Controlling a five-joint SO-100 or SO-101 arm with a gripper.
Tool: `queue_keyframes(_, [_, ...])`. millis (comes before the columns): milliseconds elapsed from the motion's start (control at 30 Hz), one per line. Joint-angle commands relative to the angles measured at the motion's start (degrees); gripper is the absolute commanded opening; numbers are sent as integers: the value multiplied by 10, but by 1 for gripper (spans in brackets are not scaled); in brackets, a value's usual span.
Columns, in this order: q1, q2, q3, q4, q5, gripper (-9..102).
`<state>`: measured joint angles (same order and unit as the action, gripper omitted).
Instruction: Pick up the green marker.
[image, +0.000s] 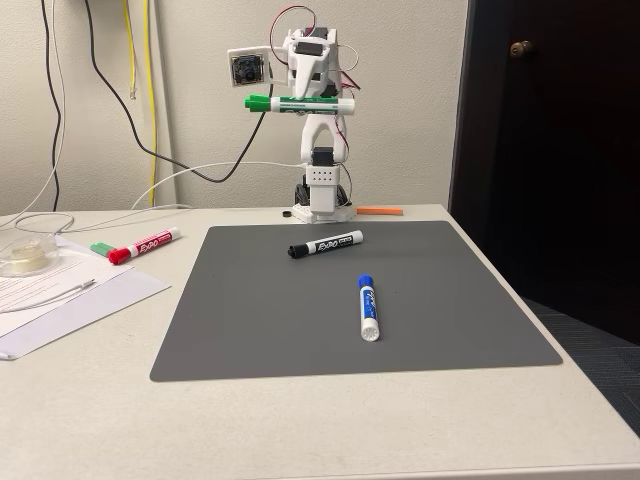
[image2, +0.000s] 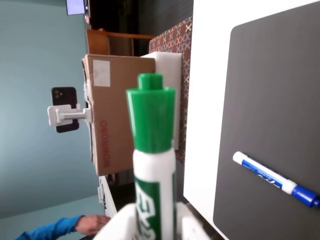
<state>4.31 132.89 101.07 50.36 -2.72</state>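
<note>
The green marker (image: 298, 102), white-barrelled with a green cap, is held level high above the table at the back, with my gripper (image: 312, 97) shut on its barrel. In the wrist view the green marker (image2: 153, 165) stands up the middle of the picture, cap on top, and my gripper (image2: 154, 227) closes on its barrel at the bottom edge. Its cap points left in the fixed view.
A grey mat (image: 250, 320) carries a black-capped marker (image: 326, 244) and a blue-capped marker (image: 367, 307). A red-capped marker (image: 144, 245), a short green piece (image: 101, 248), papers (image: 60, 295) and a tape roll (image: 24, 255) lie left. An orange strip (image: 380, 211) lies by the arm's base. A hand (image2: 92, 224) shows in the wrist view.
</note>
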Motion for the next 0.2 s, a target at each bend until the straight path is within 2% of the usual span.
queue_keyframes(0, [2,17,-4,-13,4,0])
queue_keyframes(167, [2,17,-4,-14,4,0])
